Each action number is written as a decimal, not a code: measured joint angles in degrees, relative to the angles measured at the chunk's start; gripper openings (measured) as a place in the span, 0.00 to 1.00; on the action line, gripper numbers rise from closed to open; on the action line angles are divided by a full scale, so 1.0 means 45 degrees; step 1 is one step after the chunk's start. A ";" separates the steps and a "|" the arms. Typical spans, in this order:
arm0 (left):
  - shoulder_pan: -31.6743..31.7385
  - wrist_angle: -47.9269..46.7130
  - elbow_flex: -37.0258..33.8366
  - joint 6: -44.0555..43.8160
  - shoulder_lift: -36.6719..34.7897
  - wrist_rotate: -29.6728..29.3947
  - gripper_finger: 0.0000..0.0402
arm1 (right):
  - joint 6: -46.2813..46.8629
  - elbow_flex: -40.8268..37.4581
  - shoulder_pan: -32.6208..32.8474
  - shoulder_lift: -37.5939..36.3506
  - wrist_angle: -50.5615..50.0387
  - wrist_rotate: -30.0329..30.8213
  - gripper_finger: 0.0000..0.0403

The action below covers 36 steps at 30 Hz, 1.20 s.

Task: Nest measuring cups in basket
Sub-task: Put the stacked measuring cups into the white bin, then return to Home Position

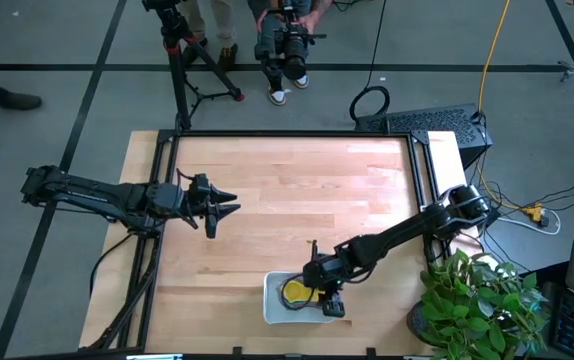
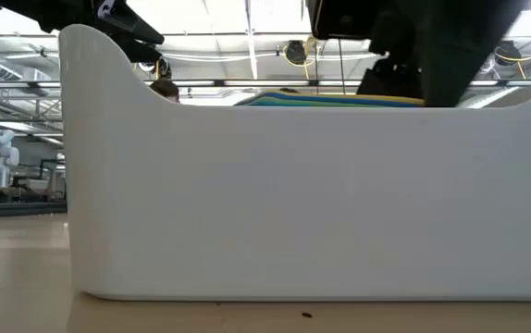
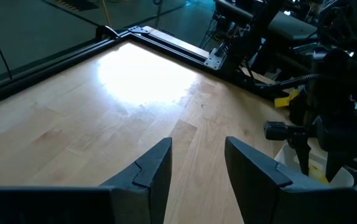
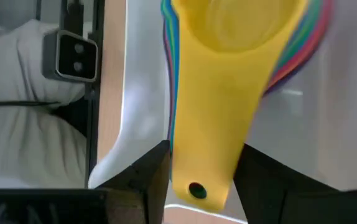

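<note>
1. The measuring cups (image 4: 241,68) sit stacked inside the basket (image 1: 272,300) at the table's (image 1: 287,190) near edge, yellow on top.
2. The right gripper (image 4: 200,180) straddles the yellow handle (image 4: 206,143); its jaws look parted, though whether they pinch it is hard to tell.
3. Thin plastic: probably light, stiff and slippery. The flat handle is the best hold.
4. The left gripper (image 1: 229,205) waits, jaws apart, above bare table.
</note>
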 joint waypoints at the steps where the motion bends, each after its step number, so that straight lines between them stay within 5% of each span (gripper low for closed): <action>1: 0.0000 0.0005 0.0000 -0.0028 0.0000 0.0002 0.37 | 0.0004 0.0000 -0.0078 -0.0142 -0.0057 0.0010 0.39; 13: 0.0000 0.0013 0.0000 -0.0063 0.0000 0.0012 0.37 | -0.1725 -0.0015 -0.0786 -0.1802 0.0119 0.0070 0.39; 18: 0.0000 0.0016 0.0001 -0.0046 -0.0001 0.0025 0.37 | -0.4801 -0.0271 -0.1337 -0.3843 0.2040 0.1955 0.35; 26: 0.0278 -0.2817 0.1696 0.0808 -0.1253 0.0602 0.34 | -0.6236 -0.3455 -0.3574 -0.9276 0.2693 0.3105 0.24; 33: 0.0289 -0.3143 0.2255 0.2952 -0.2909 0.0864 0.05 | -0.7656 -0.7064 -0.4999 -1.5438 0.5018 0.3080 0.11; 36: 0.0291 -0.3462 0.1878 0.3134 -0.3879 0.0862 0.03 | -0.7751 -0.8192 -0.5309 -1.7901 0.5254 0.3079 0.05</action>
